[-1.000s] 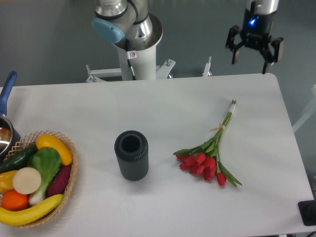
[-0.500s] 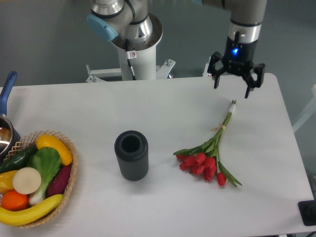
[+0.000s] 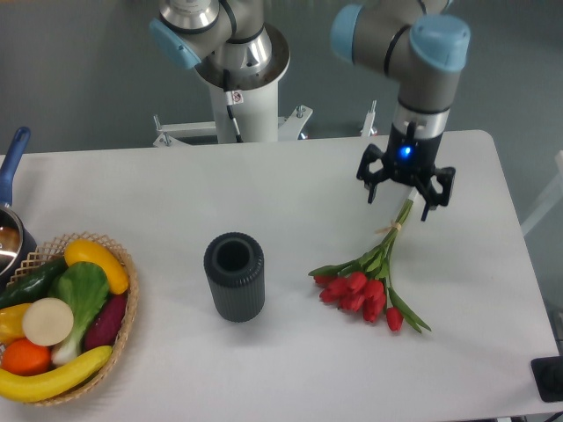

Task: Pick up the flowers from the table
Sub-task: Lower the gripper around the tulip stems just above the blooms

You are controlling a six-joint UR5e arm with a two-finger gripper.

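Observation:
The flowers (image 3: 371, 279), a bunch of red tulips with thin green stems and a tan band, lie on the white table (image 3: 299, 193) at the right, heads toward the front, stems pointing back right. My gripper (image 3: 399, 205) hangs open well above the far end of the stems. The stem tips show between the fingers. Nothing is held.
A dark ribbed cylindrical vase (image 3: 234, 275) stands upright left of the flowers. A wicker basket of vegetables (image 3: 62, 316) sits at the front left, with a blue-handled pot (image 3: 10, 211) behind it. The robot base (image 3: 239, 79) rises behind the table.
The gripper has come down and toward the front left, from above the table's back right edge to well above the stem ends. The flowers have not moved.

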